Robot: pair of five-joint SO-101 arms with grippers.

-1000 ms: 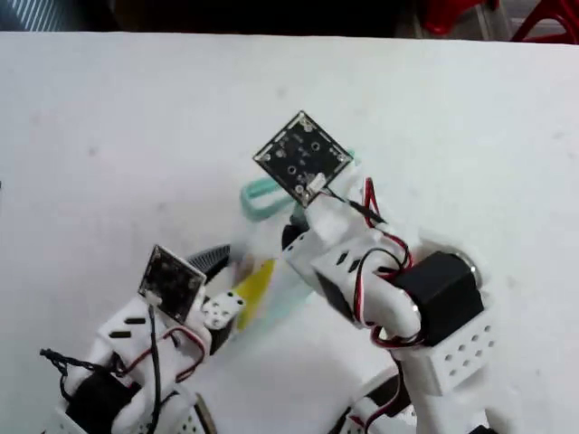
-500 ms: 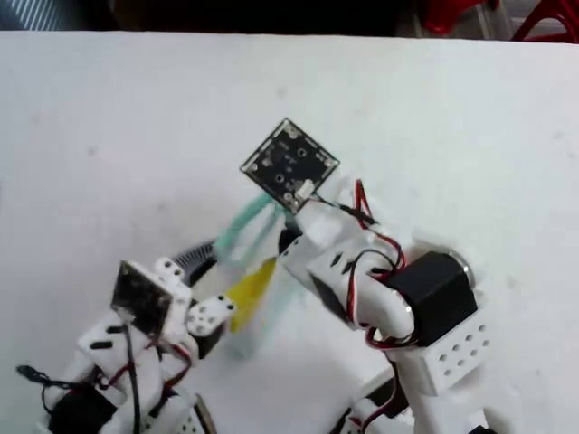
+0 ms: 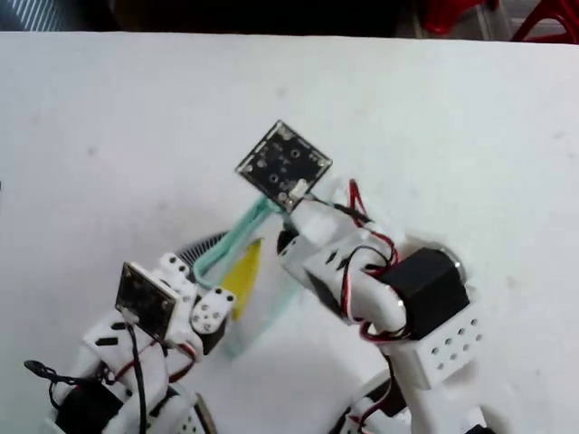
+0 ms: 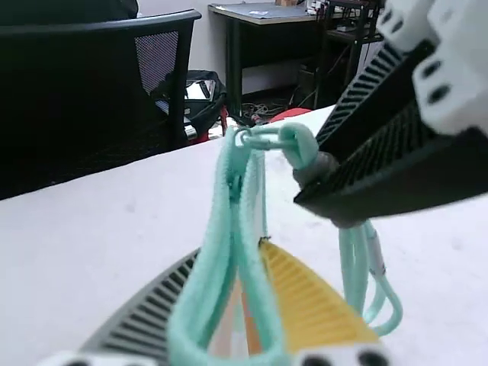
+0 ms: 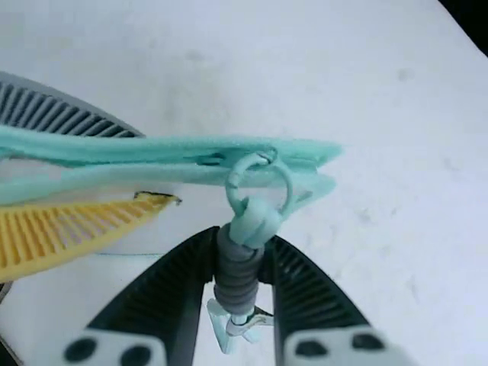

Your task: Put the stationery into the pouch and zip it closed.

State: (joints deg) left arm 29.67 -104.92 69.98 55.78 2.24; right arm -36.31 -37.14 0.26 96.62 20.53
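Closing the zip looks like the step in hand. Your right tool [image 5: 240, 255] is clenched on the grey-and-mint zip pull [image 5: 242, 229], and the pull's ring hooks into the slider [image 5: 259, 160] on the top edge of the mint pouch [image 5: 114, 152]. The slider sits near one tip of that edge. Your left tool [image 4: 229, 263] grasps the pouch further along the same edge, with the yellow finger on one side, the grey finger on the other, and the mint zip tape pinched between them. The pouch stands up on edge between the two tools over the white counter [image 3: 109, 108]. You cannot tell from here whether its bottom rests on the counter, nor how much of the zip is shut.

To do this well, treat the left tool as the anchor and hold its grip firm, so the tape is taut rather than bunched. Draw the right tool straight along the line of the zip. Pulling upward or sideways would likely tilt the slider and jam it. Move slowly, since the pull is a soft cord and may slip out between the fingers. Judge success by the slider reaching the end of the tape, not by how far your tool travels. If the pouch twists, ease off before pulling again.
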